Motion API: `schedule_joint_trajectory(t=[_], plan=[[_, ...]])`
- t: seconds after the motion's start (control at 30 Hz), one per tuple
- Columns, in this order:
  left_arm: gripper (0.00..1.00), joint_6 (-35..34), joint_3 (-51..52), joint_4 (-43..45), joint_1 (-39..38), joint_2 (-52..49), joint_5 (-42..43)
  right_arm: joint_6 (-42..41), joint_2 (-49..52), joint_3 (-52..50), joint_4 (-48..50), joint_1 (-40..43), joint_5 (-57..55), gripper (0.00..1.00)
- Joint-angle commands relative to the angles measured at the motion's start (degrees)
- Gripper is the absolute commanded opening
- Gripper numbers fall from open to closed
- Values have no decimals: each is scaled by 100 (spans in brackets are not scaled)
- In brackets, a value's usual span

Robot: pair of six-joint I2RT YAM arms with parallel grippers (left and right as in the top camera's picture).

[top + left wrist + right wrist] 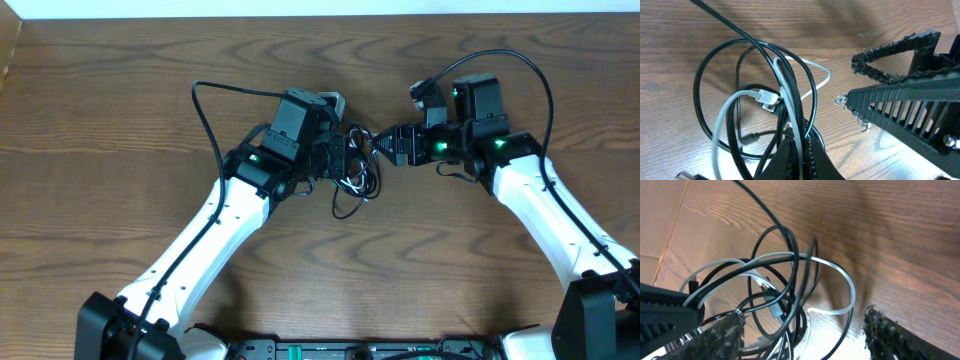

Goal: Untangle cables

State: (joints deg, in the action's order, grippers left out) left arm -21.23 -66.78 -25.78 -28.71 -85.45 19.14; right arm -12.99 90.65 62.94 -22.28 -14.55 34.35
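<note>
None of it's undone yet — your left gripper point(801, 150) is pinched shut on the cables point(771, 98), one knotted clump just past its jaws, and your right gripper point(805, 326) gapes wide open facing it, holding nothing.

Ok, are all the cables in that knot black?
No, a white cable loops among the black cables in the left wrist view.
</note>
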Motion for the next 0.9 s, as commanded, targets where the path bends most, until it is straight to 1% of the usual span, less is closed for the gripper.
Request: schedule_joint_trajectory(t=[0.0,0.2,0.27,0.37,0.4,0.47,0.53,0.57,0.7,0.8,0.87], plan=[[7,-57,-74,116,7,7,-17,-205,79,74,15,-59,92,71],[8,-181,-74,144,7,9,-17,-400,461,74,151,-304,-31,64],[7,-181,-74,157,7,9,-17,-660,678,74,201,-404,-417,53],[7,-181,-74,192,7,11,-17,-1073,1014,74,105,-496,-994,30],[8,-181,-74,256,7,11,-17,-1185,1145,74,92,-505,-1067,25],[8,-181,-74,361,7,20,-17,-1272,1305,74,101,-503,-1091,20],[8,-181,-74,542,7,81,-17,-1344,1545,74,103,-483,-1119,10],[8,-179,-74,601,9,133,-24,-1419,1609,74,57,-468,-1202,2],[8,-155,-98,686,146,466,-90,-1613,1659,74,-286,-282,-1676,1],[7,-160,-118,686,407,804,-81,-1606,1650,74,-444,-52,-1709,1],[7,-216,-118,684,675,1165,-55,-1386,1650,74,-542,221,-1593,1]])
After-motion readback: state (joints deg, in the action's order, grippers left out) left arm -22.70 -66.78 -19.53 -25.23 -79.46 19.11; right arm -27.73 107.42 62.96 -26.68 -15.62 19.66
